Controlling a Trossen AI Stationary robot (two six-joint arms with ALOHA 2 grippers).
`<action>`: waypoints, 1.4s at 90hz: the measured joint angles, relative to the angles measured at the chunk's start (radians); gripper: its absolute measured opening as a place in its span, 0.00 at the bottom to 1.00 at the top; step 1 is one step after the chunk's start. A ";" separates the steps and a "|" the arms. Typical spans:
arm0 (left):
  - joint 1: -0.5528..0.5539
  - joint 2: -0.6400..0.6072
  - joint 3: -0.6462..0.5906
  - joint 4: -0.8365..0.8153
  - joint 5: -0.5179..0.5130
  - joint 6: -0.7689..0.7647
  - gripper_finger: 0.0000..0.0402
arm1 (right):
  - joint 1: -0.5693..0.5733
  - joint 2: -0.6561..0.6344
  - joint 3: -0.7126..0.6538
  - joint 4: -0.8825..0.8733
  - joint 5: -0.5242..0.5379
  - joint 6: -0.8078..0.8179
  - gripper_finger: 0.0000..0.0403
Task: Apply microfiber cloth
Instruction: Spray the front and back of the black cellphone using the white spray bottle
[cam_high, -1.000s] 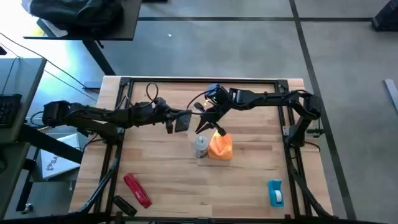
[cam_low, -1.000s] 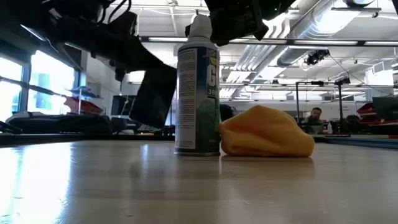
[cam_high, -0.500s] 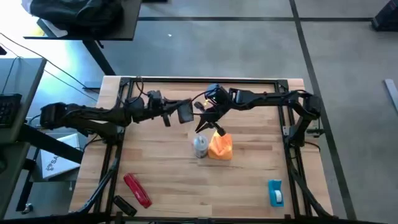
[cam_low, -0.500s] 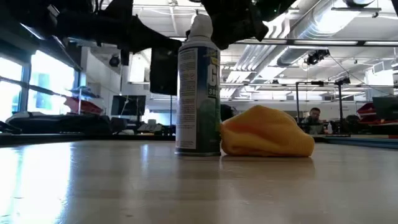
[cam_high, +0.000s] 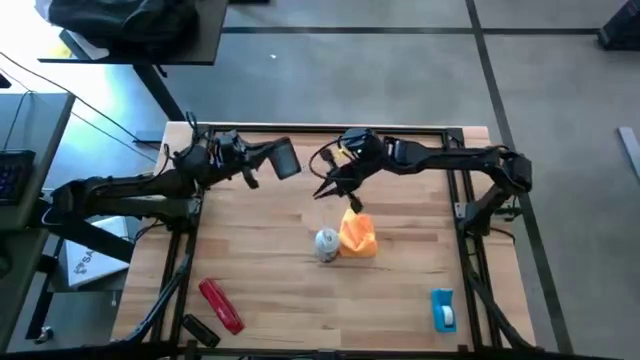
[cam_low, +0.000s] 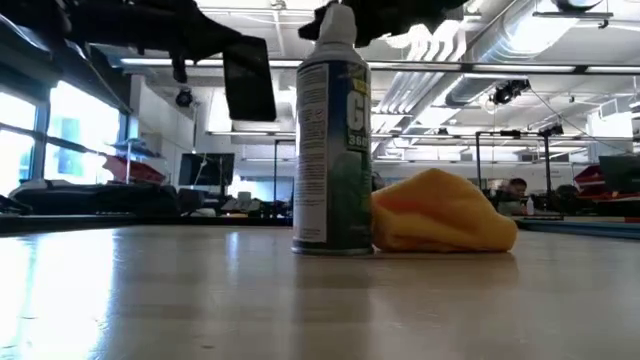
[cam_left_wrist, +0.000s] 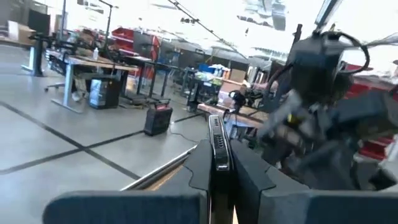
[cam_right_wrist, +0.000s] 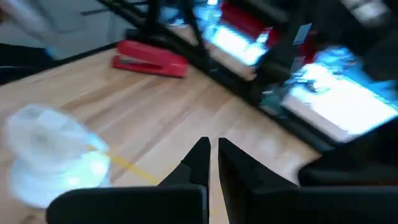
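My left gripper (cam_high: 268, 163) is clamped on the phone (cam_high: 285, 158), holding it up off the table (cam_high: 250, 270) with the slab standing on edge; in the left wrist view the phone (cam_left_wrist: 216, 146) runs straight out between my fingers (cam_left_wrist: 198, 167). My right gripper (cam_high: 338, 190) is empty, its fingers nearly together with only a thin gap showing in the right wrist view (cam_right_wrist: 211, 163), and it hangs in the air.

The cloth (cam_high: 357, 232) lies on the table just below and toward me from the right gripper, apart from it, and well to the right of the left gripper and the phone. It is touching or almost touching the spray can (cam_high: 327, 243), which stands upright on its left side in the high view.

By my reading, the wiping has not begun: the phone is presented, but the cloth is not picked up, and grasping it and bringing it to the phone's face are both left.

The cloth is a bunched heap, domed in the low view (cam_low: 443, 210). From above its long axis runs roughly away from me toward the right gripper, with a narrower end pointing that way; it has no clear front otherwise.
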 joint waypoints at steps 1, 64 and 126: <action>0.000 -0.003 0.000 -0.002 -0.001 0.000 0.03 | 0.001 -0.005 0.000 0.000 0.006 0.000 0.00; -0.149 -0.023 0.000 -0.034 -0.013 0.000 0.03 | 0.286 -0.075 0.003 -0.229 0.107 0.256 0.00; -0.499 -0.030 0.000 -0.017 -0.225 0.045 0.03 | 0.701 -0.075 -0.217 -0.122 0.744 1.062 0.00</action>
